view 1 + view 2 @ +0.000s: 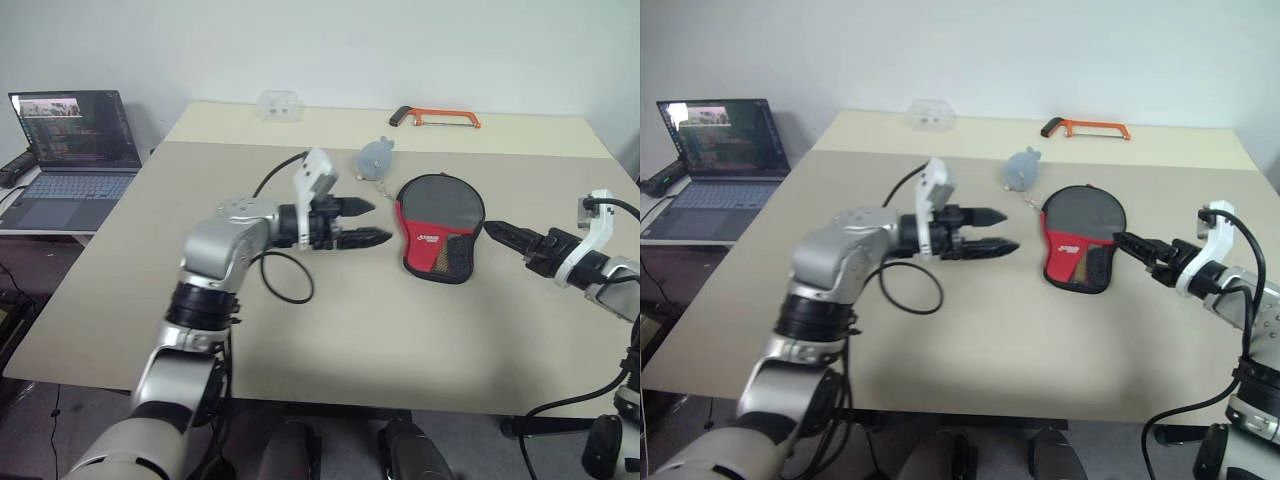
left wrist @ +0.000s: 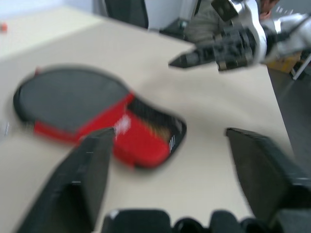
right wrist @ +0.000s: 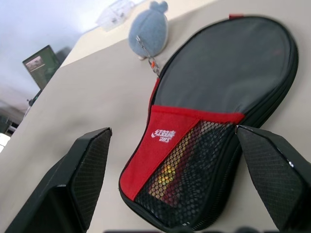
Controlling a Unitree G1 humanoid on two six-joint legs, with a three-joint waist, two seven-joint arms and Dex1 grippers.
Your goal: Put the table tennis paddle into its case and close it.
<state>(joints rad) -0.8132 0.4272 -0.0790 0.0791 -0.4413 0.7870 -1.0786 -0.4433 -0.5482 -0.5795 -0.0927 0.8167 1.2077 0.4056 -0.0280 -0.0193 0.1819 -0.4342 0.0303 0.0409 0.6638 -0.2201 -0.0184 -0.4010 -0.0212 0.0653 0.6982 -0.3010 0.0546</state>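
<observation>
Both sets of jaws wide apart, gripping nothing, flanking the case (image 1: 438, 227) mid-tabletop (image 1: 200, 300). Paddle handle glimpsed through mesh. Zip closure unconfirmed; a careless nudge from left gripper (image 1: 372, 223) or right gripper (image 1: 492, 230) could skid the pouch.

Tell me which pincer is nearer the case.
Right. The right pincer hovers open just off the case at the edge on the robot's right, almost touching. The left pincer is open on the opposite side, a slightly wider gap away.
</observation>
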